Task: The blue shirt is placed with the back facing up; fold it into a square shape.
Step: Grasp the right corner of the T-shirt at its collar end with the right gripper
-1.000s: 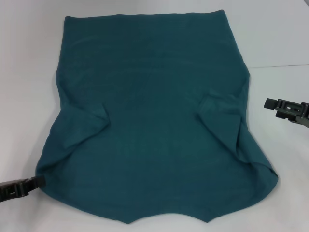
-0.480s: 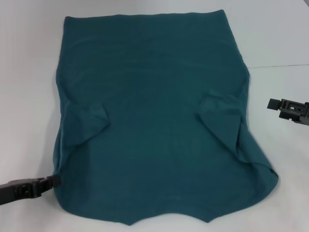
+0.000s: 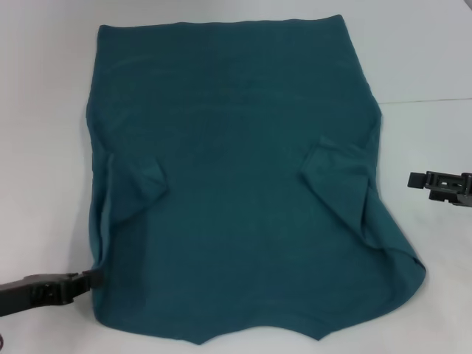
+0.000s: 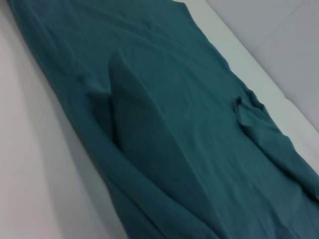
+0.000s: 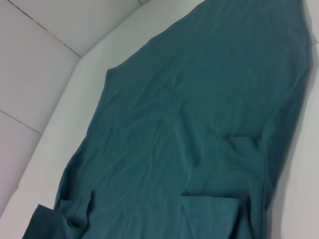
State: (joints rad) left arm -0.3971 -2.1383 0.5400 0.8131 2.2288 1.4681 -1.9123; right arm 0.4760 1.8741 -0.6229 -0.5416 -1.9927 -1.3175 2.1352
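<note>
Flat on the white table [image 3: 44, 110] lies the large dark teal-blue shirt of soft matte fabric [image 3: 236, 184], both short sleeves folded in over its body. The black left gripper [image 3: 87, 280] pinches the shirt's near left edge between its closed jaws. Well clear of the shirt's right side hangs the black right gripper [image 3: 417, 179]; its jaw state cannot be told.
</note>
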